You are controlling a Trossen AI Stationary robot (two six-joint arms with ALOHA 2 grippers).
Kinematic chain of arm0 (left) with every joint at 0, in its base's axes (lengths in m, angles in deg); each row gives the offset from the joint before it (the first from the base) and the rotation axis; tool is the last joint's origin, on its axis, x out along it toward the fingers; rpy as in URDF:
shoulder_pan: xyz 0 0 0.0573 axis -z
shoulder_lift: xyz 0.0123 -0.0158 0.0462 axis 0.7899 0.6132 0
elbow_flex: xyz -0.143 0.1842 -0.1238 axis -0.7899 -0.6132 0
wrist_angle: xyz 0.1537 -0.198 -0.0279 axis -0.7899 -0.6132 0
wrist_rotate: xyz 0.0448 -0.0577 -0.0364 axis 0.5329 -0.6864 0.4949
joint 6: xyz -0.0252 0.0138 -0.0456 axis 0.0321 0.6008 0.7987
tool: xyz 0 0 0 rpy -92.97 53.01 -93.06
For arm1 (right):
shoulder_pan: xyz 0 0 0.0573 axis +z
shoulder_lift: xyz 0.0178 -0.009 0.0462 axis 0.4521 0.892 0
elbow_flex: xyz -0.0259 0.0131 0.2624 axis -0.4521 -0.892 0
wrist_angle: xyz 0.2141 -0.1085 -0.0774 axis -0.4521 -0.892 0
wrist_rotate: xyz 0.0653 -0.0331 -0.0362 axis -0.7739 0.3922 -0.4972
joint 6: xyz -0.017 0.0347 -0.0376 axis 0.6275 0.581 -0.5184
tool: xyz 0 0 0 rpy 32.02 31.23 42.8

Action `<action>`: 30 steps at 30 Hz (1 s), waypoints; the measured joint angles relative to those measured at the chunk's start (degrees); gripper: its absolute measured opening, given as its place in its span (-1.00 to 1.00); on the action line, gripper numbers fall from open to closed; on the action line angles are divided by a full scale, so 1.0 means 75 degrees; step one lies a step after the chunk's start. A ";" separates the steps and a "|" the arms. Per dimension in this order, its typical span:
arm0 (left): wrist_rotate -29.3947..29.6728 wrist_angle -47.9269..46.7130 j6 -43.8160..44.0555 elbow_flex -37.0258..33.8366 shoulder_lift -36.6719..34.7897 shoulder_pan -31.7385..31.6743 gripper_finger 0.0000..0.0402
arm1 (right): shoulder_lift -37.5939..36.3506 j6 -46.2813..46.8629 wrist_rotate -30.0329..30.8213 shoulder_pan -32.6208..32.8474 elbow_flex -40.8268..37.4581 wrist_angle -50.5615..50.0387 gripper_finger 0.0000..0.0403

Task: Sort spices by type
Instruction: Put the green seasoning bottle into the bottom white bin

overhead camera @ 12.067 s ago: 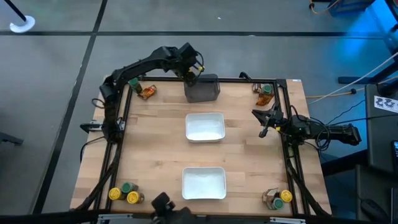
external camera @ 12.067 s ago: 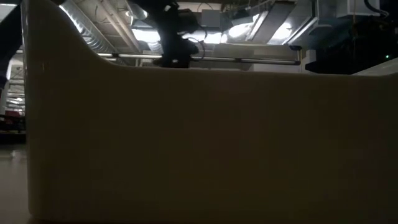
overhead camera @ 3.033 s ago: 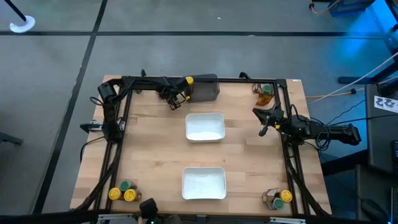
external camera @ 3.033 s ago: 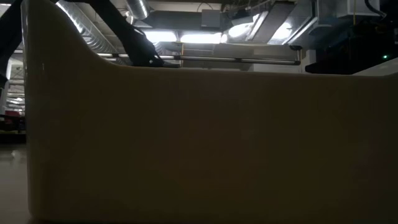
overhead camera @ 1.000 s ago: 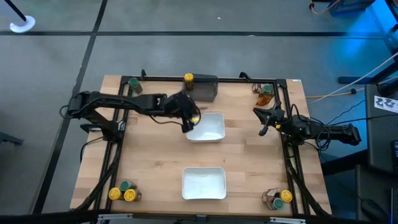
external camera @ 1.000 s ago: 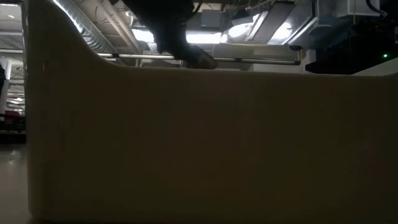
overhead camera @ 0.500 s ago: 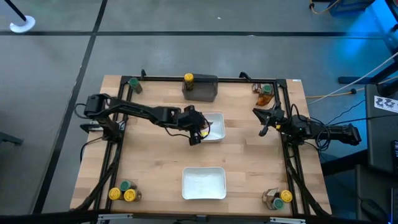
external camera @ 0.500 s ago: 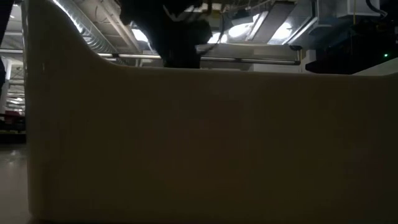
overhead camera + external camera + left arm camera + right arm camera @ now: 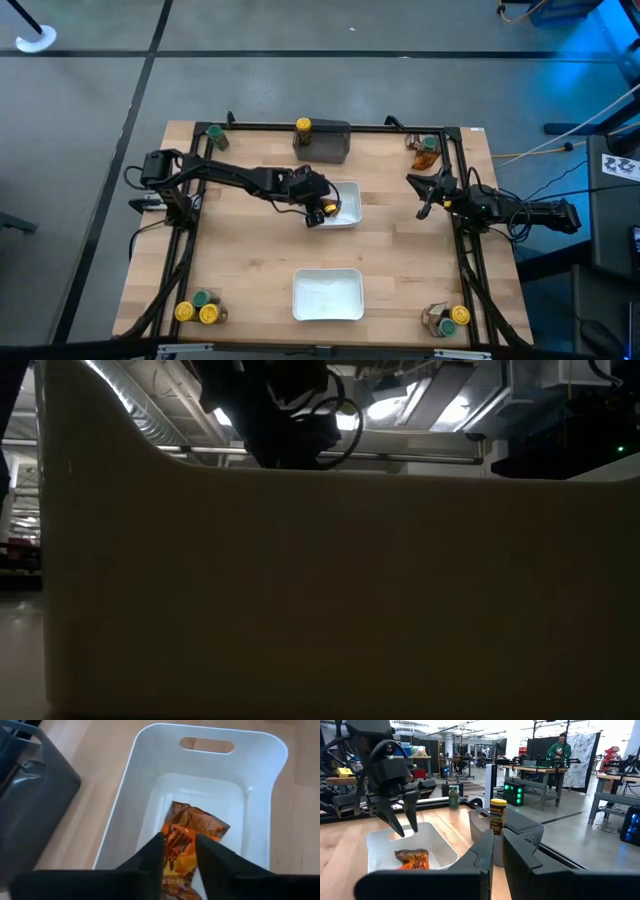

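The sachet [image 9: 187,837] lies flat in the white tray [image 9: 260,795] just beyond the left gripper [image 9: 176,851], whose fingers stand spread, released. It looks light, crinkly and limp; pinch an edge. At three o'clock the right gripper [image 9: 497,851] waits clenched, empty.

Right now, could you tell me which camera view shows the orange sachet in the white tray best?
The left wrist view: the orange sachet lies in the white tray. The right wrist view shows it smaller; the high view hides it under the left gripper; the low view shows none.
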 joint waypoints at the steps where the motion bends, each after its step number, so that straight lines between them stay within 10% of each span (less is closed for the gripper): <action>1: -0.0002 -0.0011 -0.0061 0.0008 0.0000 -0.0017 -0.40 | 0.0000 0.0000 0.0000 -0.0001 0.0000 0.0000 -0.82; 30: -0.0029 -0.3892 0.2586 0.0647 -0.1781 0.1852 -0.16 | 0.0003 -0.0029 0.0003 -0.0003 0.0000 0.0055 -0.81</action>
